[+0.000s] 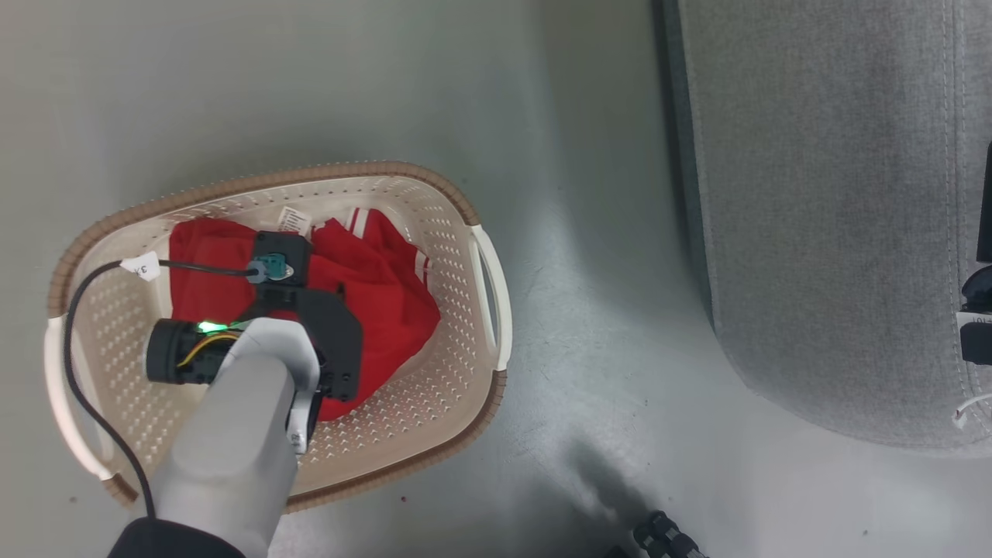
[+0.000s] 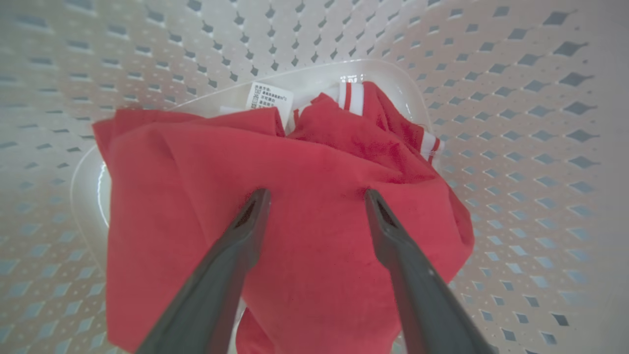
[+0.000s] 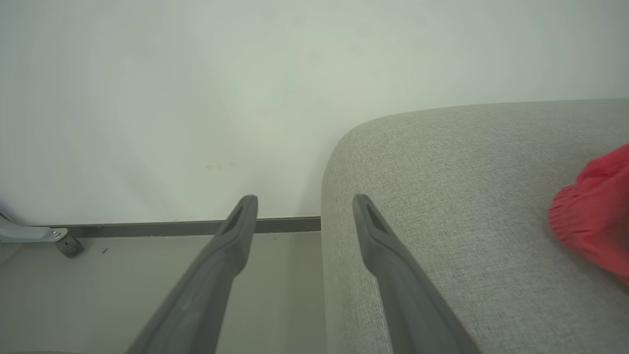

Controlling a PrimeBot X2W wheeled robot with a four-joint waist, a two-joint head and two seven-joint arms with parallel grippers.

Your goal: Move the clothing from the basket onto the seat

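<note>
The cream basket (image 1: 488,310) with its brown rim stands on the floor at the left; its perforated wall (image 2: 516,147) surrounds the left wrist view. A crumpled red garment (image 1: 387,302) with white stripes and a white label lies inside it. My left gripper (image 2: 317,194) is down in the basket, open, fingertips just above the red garment (image 2: 314,236) with nothing between them. The grey seat (image 1: 821,217) lies at the right. My right gripper (image 3: 304,201) hangs open and empty at the seat's (image 3: 467,196) rounded corner. A red knitted piece (image 3: 594,211) lies on the seat at that view's right edge.
Grey floor (image 1: 604,325) separates the basket from the seat. A pale wall (image 3: 196,98) with a dark baseboard stands behind the seat's corner, and a caster wheel (image 3: 66,244) sits at its foot. Dark robot parts (image 1: 976,310) show at the head view's right edge.
</note>
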